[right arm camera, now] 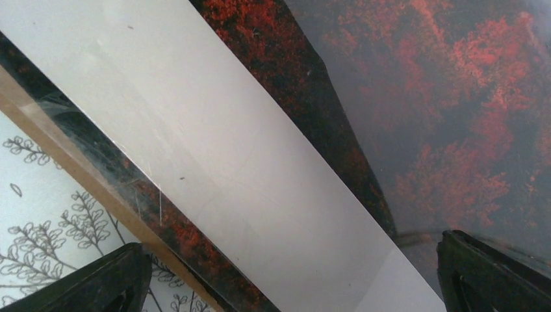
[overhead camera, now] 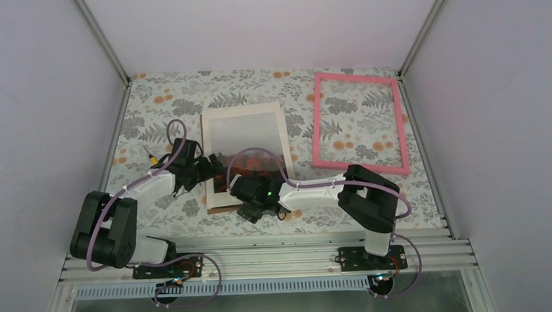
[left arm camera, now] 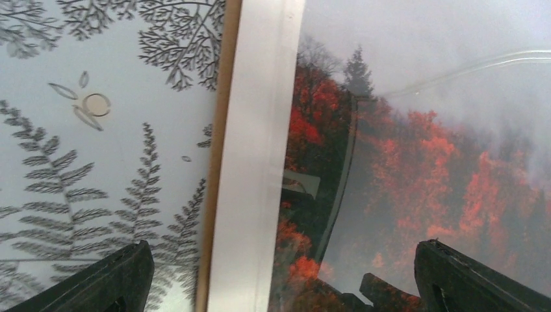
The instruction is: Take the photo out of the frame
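The photo (overhead camera: 254,159), red-orange trees under pale mist, lies in the middle of the table beneath a cream mat board (overhead camera: 216,127), on a brown backing board (overhead camera: 223,209). The pink frame (overhead camera: 315,119) lies apart at the back right, with only tablecloth showing through it. My left gripper (overhead camera: 209,170) hangs open over the stack's left edge; in the left wrist view the gripper (left arm camera: 279,276) straddles the mat board (left arm camera: 253,162) and the photo (left arm camera: 422,162). My right gripper (overhead camera: 241,187) is open over the stack's near edge; in the right wrist view the gripper (right arm camera: 292,276) spans the mat board (right arm camera: 260,195) and the photo (right arm camera: 468,97).
A fern-patterned cloth (overhead camera: 159,112) covers the table, walled in by white panels on three sides. The backing board's brown edge (left arm camera: 217,162) juts out past the mat. A thin strip of the photo (right arm camera: 188,240) shows below the mat. Pale reflections lie across the glossy photo.
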### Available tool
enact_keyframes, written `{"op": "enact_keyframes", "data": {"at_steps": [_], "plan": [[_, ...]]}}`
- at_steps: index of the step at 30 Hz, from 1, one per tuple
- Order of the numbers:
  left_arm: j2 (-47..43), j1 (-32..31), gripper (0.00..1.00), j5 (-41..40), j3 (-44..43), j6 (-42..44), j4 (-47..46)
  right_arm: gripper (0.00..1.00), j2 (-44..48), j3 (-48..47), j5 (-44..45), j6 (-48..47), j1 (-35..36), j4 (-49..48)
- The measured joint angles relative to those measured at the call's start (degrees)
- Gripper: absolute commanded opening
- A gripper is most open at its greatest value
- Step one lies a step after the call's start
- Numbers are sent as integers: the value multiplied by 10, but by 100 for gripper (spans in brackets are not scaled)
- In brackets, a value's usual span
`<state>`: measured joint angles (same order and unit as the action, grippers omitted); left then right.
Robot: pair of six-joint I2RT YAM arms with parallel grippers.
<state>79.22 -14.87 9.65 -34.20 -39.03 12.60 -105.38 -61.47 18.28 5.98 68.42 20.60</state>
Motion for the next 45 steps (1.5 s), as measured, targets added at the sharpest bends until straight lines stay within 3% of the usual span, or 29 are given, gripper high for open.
{"op": "enact_keyframes", "data": {"at_steps": [11,23,45], "plan": [[-67,14,100,0,19,10,37,100,16,-6,-16,-6,0,18],[-74,69,100,52,54,20,28,100,-37,-71,-44,-29,3,-18],[-84,74,100,64,64,29,23,100,-75,-118,-28,-39,4,-16]]}}
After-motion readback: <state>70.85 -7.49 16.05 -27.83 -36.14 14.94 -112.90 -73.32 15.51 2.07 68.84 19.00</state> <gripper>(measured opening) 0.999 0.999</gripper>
